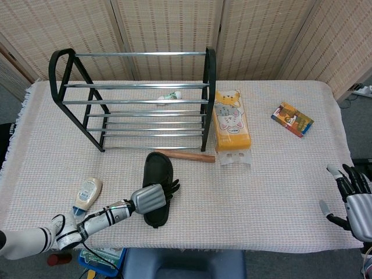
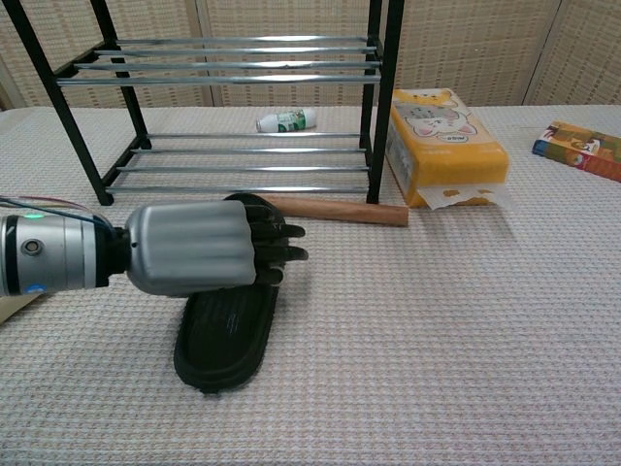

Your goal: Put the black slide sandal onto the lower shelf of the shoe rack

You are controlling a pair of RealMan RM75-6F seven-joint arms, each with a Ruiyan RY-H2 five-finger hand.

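Setting: a table [image 1: 279, 174] under woven cloth stood before wicker screens.
Sandal's place: the black slide sandal [image 2: 228, 325] lay flat in front of the shoe rack [image 1: 133, 99], its toe near a wooden rod [image 2: 335, 210].
Look: matte black, ribbed footbed, broad strap.
Handling: I judged it light, rubbery, bendy; the strap seemed the best hold.
My left hand [image 2: 209, 249]: draped over the strap, fingers extended; I could not tell if it gripped.
My right hand [image 1: 353, 195]: spread wide, holding nothing.
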